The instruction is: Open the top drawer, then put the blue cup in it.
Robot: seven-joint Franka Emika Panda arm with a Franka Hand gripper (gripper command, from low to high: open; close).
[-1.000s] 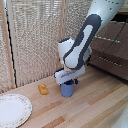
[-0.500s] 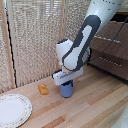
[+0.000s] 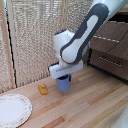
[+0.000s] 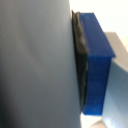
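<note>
the main risk now is the blue cup (image 3: 63, 84) slipping or tipping out of the tool (image 3: 62, 76) on the way to the cabinet. the cup is smooth and slightly tapered, so a pinch on its wall could let it slide down if the arm swings fast. a second risk, as i judge it: the top drawer (image 3: 111, 31) shows no clear gap in the exterior view, and i cannot tell whether it is pulled out at all. if it is closed, a cup carried there has nowhere to go and may knock the drawer front or its thin bar handle.

the tool appears clenched on the blue cup. in the wrist view one blue finger pad (image 4: 97, 65) presses flat against the cup's wall, which fills most of that picture. in the exterior view the cup hangs directly under the tool, at 6 o'clock from it, its base at or just above the wooden worktop (image 3: 90, 105) — i cannot tell whether it touches.

from the cup, a small orange object (image 3: 43, 89) lies near at 9 o'clock, a white plate (image 3: 12, 110) at about 8 o'clock and well apart, and the drawer at roughly 2 o'clock — also well apart.
</note>
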